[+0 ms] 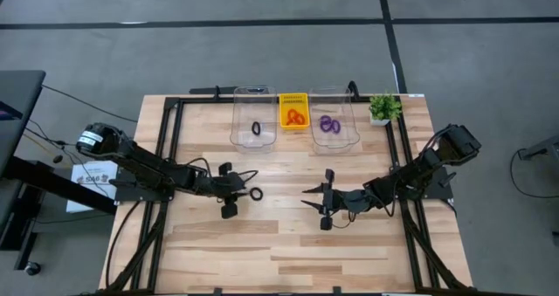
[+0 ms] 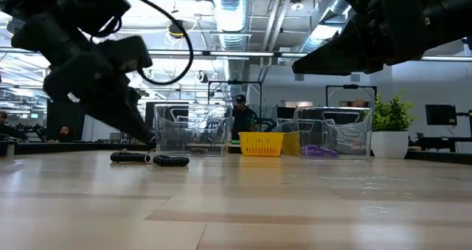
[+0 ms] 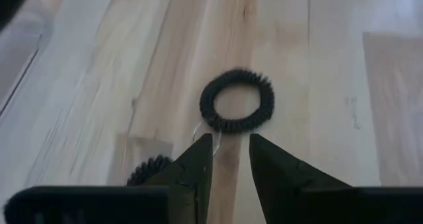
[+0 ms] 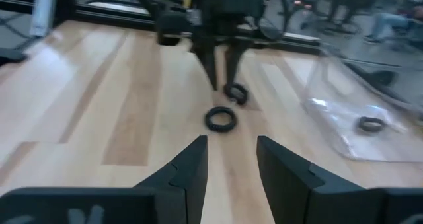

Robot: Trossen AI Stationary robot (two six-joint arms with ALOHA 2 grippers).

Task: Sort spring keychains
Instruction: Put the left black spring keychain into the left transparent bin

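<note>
The left claw [image 3: 231,156] sat low on the tabletop [image 1: 288,244] with its fingers apart, just left of a black spring keychain [image 3: 237,100]. The right claw [image 4: 231,159] waited nearby, open and holding nothing.

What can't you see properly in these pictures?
- A second black keychain: left wrist view, partly hidden behind the left gripper.
- Orange keychains in the yellow basket: high view, too small to count; low view, basket wall hides them.
- Keychain in the clear bin: right wrist view, blurred.
</note>
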